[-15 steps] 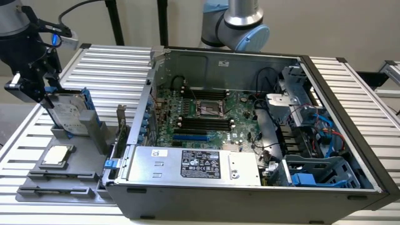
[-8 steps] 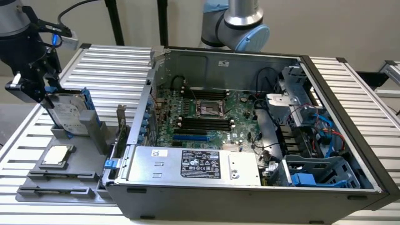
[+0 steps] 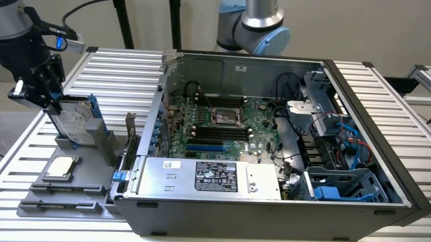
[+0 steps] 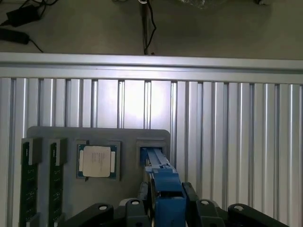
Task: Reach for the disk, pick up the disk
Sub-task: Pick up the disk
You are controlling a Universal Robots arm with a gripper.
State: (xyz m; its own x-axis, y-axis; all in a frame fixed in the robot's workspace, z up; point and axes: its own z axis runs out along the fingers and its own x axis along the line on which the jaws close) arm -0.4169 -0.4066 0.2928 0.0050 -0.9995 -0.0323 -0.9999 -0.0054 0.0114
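We see a slatted metal table carrying an open computer case and, just beside the case on the exterior view's left, a grey tray. Over the tray's far end hangs the gripper, its fingers narrowed onto the blue-framed edge of the disk, one on each side. The disk stands slightly tilted in a tray slot. Two memory sticks lie in the tray, with a square silver chip between them and the disk.

Robotics lab: opened computer case
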